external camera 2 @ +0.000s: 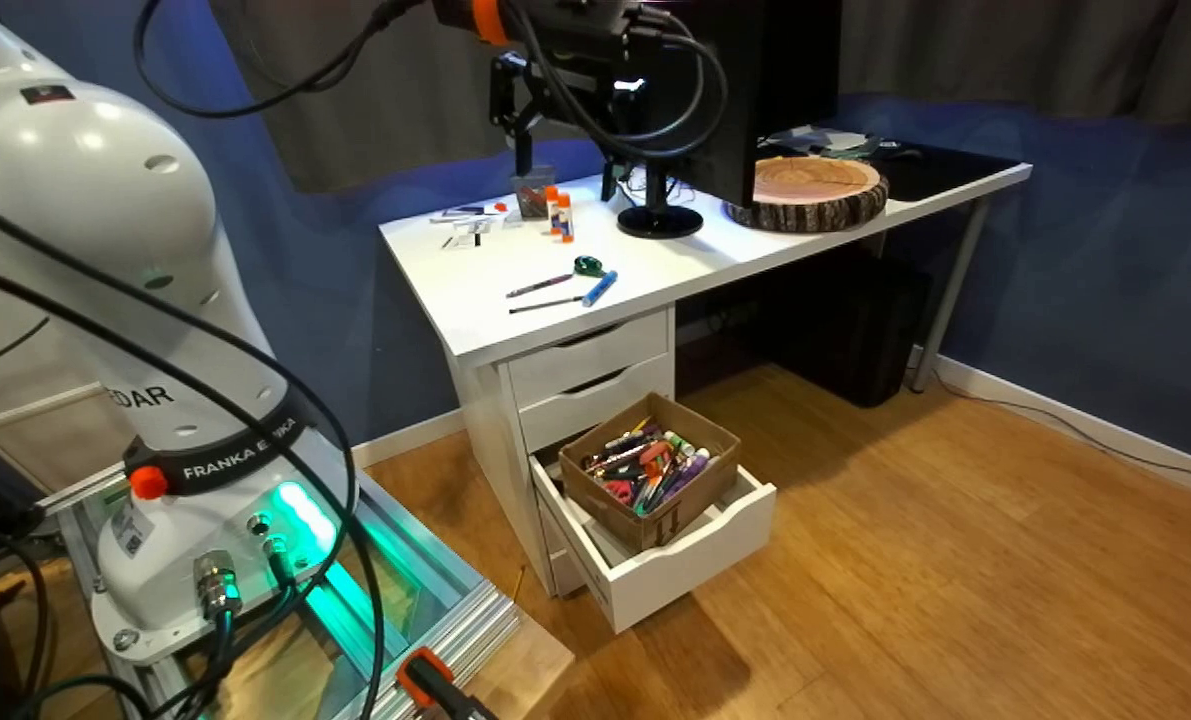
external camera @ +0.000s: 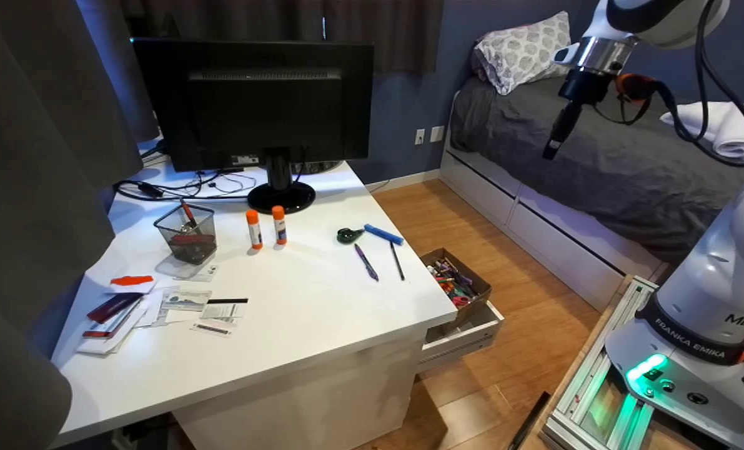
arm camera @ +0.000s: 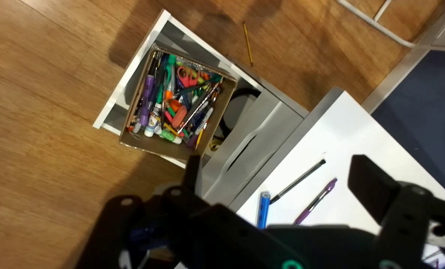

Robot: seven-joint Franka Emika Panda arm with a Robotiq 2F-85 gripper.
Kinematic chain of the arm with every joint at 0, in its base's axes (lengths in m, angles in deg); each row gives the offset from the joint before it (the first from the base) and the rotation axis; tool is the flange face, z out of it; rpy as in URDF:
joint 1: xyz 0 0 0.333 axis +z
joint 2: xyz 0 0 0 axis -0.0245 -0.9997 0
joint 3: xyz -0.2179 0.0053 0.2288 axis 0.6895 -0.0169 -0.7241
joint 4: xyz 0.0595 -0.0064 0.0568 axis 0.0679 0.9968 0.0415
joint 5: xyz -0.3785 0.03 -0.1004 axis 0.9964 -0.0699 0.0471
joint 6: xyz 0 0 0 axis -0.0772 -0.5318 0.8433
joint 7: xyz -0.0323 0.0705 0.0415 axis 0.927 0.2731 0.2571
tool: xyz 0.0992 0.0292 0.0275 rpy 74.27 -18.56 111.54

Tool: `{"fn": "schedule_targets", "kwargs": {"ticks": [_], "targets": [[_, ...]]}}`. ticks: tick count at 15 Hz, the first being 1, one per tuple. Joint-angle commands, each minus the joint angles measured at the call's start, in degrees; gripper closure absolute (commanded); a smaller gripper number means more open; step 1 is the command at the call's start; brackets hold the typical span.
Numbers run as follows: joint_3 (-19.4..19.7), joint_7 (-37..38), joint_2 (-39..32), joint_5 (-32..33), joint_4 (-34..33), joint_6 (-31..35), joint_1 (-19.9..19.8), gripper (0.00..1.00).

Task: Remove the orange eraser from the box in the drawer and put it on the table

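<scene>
An orange-pink eraser [arm camera: 179, 116] lies among pens in the brown cardboard box [arm camera: 166, 147] in the wrist view. The box also shows in both exterior views [external camera: 475, 275] [external camera 2: 595, 500]. It stands in the pulled-out white drawer [arm camera: 112, 95], whose front shows in an exterior view [external camera 2: 695, 560]. The white table [external camera: 322, 300] is beside and above the drawer. My gripper [arm camera: 276, 160] is open and empty. In an exterior view it hangs high above the floor side of the table [external camera: 553, 150]. It also shows in an exterior view [external camera 2: 567, 175] with its fingers spread.
On the table are a blue marker [external camera: 383, 235], a purple pen [external camera: 367, 262], a black pen [external camera: 397, 260], green tape [external camera: 348, 235], glue sticks [external camera: 255, 230], a mesh cup [external camera: 187, 234], cards [external camera: 187, 300] and a monitor [external camera: 253, 106]. A pencil [arm camera: 248, 44] lies on the floor.
</scene>
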Motion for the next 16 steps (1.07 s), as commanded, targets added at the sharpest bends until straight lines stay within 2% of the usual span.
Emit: {"fn": "schedule_targets", "kwargs": {"ticks": [1,4,8,11,16], "targets": [[-1.1,-3.8,-12.3,-3.6,-4.4,1.7,1.8,0.00],[-2.6,-5.0,-21.6,-6.4,-7.5,3.3,2.1,0.00],[-5.2,-8.1,-33.6,-12.4,-12.5,5.5,0.1,0.00],[-8.6,-11.4,-41.5,-17.1,-15.5,7.8,-2.7,0.00],[-15.9,-17.5,-52.7,-23.4,-18.9,15.9,-9.3,0.00]]}}
